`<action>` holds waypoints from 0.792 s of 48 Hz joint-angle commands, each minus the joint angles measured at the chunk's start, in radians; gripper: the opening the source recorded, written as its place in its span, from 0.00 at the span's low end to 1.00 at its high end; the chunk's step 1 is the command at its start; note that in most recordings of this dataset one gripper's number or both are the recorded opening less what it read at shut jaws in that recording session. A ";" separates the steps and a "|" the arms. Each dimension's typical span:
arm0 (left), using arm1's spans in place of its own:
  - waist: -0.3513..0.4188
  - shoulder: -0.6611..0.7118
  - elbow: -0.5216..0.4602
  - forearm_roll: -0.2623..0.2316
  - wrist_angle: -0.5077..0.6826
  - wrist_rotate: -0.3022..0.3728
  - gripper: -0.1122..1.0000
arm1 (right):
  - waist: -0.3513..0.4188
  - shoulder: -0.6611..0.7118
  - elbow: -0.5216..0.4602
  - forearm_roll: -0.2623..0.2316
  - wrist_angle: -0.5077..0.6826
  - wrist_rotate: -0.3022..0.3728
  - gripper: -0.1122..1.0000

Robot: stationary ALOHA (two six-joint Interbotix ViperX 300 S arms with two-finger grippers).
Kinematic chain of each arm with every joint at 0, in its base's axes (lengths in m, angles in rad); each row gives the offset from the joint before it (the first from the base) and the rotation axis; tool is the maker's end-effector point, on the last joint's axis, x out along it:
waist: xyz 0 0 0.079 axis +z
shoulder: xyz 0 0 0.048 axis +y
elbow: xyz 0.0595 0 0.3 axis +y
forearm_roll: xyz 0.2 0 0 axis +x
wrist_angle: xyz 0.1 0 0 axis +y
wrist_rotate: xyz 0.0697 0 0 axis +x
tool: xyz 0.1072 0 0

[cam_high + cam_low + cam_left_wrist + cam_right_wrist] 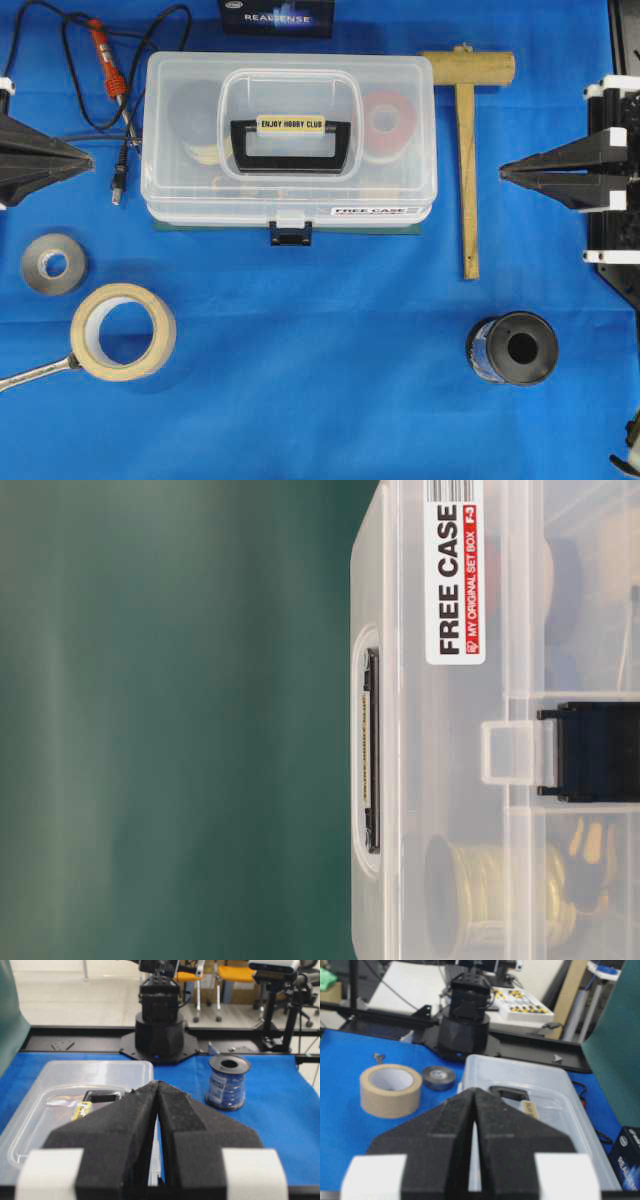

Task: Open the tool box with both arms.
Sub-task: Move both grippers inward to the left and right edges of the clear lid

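1. The tool box sits closed on the blue table, near the far edge and a little left of the middle, its lid down and the dark front latch facing the near edge.
2. The black handle lies flat in the lid's recess, and the "FREE CASE" sticker is on the front wall toward the right (rolls of tape show dimly through the clear plastic).
3. The left gripper hangs at the left edge, its fingers pressed together on nothing, tip pointing at the box but apart from it.
4. The right gripper mirrors it at the right edge, fingers likewise together and holding nothing, well apart from the box.
5. A wooden T-shaped piece lies between the box and the right gripper.
6. Toward the near-left corner lie a grey tape roll and a beige masking-tape roll; a blue wire spool stands near the near-right corner.
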 commanded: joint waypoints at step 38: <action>0.138 0.017 0.037 -0.031 0.388 0.020 0.54 | -0.172 0.150 -0.035 0.058 0.299 0.014 0.54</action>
